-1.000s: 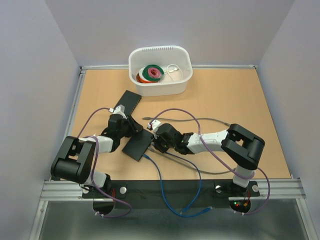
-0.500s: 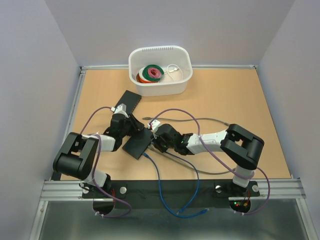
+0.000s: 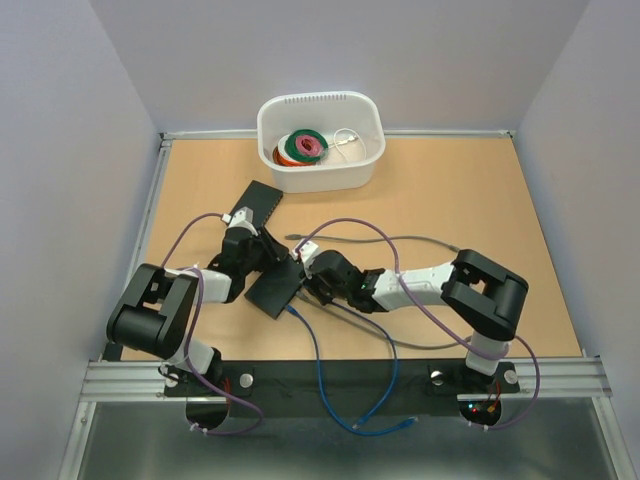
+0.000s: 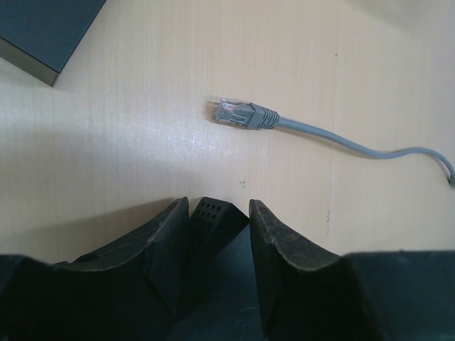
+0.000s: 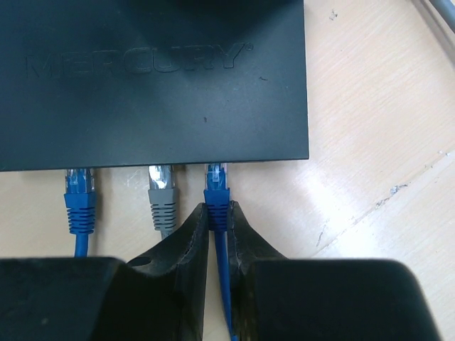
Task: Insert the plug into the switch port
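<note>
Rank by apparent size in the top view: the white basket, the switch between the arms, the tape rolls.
1. basket, clearly the largest.
2. switch, though it is partly hidden.
3. tape rolls, lying inside the basket.

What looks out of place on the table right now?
A gray plug lies loose on the table, unconnected, beyond the left pincer; three other plugs sit at the switch's edge.
</note>
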Controlling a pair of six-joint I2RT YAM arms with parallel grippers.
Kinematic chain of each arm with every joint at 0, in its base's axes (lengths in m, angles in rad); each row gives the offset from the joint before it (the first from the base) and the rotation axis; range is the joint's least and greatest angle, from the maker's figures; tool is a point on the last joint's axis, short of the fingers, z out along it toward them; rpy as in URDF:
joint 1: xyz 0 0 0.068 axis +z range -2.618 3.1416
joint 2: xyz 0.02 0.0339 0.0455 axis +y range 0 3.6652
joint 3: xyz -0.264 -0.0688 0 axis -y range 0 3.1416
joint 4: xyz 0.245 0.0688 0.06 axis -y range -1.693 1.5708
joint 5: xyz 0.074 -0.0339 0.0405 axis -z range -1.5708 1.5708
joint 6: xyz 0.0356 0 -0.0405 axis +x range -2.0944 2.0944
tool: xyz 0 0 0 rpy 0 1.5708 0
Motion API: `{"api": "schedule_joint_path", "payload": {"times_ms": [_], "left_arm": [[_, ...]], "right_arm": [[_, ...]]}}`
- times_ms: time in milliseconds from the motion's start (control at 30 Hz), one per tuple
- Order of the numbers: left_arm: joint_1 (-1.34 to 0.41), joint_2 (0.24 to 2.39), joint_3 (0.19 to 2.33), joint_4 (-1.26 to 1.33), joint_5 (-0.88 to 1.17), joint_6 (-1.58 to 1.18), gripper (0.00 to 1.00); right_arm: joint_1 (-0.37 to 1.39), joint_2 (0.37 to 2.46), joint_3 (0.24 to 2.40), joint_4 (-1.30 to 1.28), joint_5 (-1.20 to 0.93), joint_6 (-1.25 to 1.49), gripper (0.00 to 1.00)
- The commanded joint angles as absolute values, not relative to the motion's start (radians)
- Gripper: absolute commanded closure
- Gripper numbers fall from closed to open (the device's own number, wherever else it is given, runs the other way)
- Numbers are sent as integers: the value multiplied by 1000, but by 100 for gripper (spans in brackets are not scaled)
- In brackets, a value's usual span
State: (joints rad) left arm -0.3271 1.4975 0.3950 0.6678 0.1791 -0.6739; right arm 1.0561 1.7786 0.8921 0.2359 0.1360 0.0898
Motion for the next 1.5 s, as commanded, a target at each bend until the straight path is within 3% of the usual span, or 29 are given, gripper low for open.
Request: {"api": "schedule_joint_path", "payload": {"times_ms": [0,333,833,1167,1333,1467], "left_arm": [[-408,1548,364,502,347,-724,51],[-425,1551,351,508,350,-741,51],[-431,1551,327,534,370,-753,51],[-431,1535,319,535,371,-752,51],[-431,1532,321,535,359,-752,51],[-430,1532,321,535,351,-753,51]], "right_arm": [[1062,1808,1026,466,175,60,99],[1060,1809,1078,453,202,66,99],[1060,1980,1268,434,212,87,100],[1060,1947,1272,408,184,69,99],[1060,1869,1183,402,206,97,83],[1060,1795,1097,393,225,112,62]]}}
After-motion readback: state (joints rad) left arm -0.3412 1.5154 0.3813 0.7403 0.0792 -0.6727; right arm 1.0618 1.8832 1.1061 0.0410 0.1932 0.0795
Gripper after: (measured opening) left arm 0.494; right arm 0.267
